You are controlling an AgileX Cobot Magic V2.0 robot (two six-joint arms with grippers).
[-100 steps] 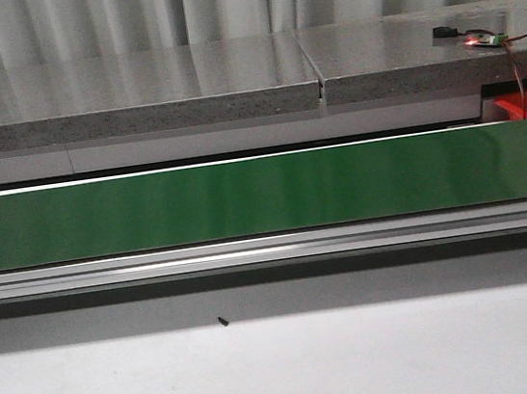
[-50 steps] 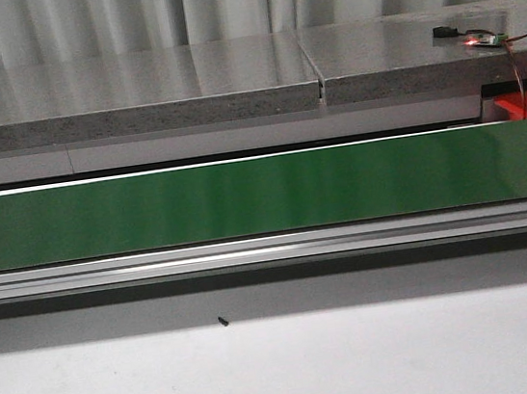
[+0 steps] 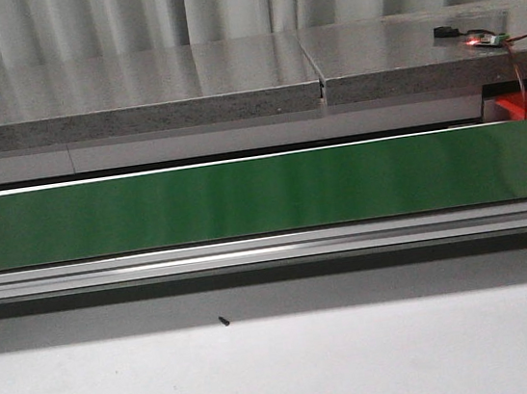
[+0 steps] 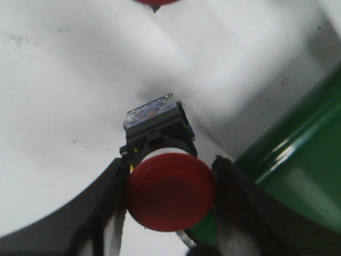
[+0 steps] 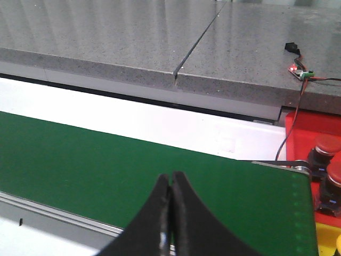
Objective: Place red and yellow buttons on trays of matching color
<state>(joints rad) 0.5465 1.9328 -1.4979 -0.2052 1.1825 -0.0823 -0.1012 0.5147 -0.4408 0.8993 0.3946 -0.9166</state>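
Gripping 1 red button [image 4: 170, 191] beside the green conveyor belt [image 5: 133, 170], the left gripper [image 4: 169, 213] has not yet delivered it. Beyond the belt's end, 2 red buttons [image 5: 333, 173] already sit on the red tray [image 5: 303, 128]. The right gripper [image 5: 170, 213] is clenched, empty.

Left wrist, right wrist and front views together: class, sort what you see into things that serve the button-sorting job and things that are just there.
Part of the job:
- red button gripped in the left claw
- red tray holding two red buttons
- right claw, shut and empty

Just lying about:
- green conveyor belt
- small circuit board with wires
- grey countertop
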